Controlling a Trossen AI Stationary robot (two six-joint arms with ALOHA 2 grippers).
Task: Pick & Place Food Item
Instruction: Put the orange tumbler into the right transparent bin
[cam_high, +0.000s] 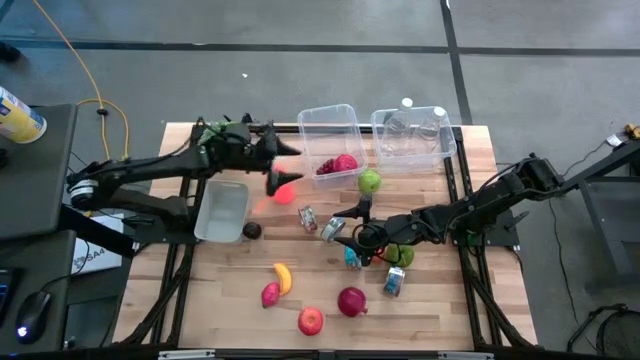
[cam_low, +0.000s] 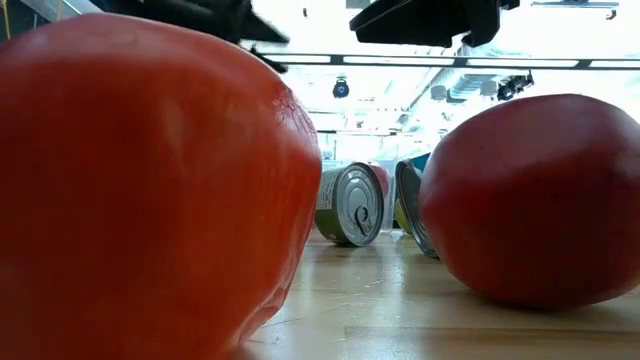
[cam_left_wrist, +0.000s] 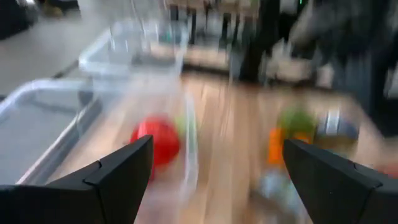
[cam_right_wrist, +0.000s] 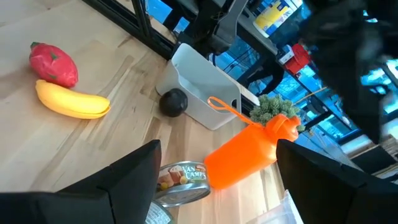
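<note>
Across the wooden desk (cam_high: 230, 290) we count most food still loose at lower centre, two red items (cam_high: 340, 165) binned upper centre, left pincer (cam_high: 283, 180) and right pincer (cam_high: 352, 222) both open, empty.

High view: angled down over whole table (cam_high: 240, 300). Low view: table-top level, very near red fruit. Wrist views: forward past own fingers. Banana (cam_high: 283, 277) shared by high and right wrist views.
</note>
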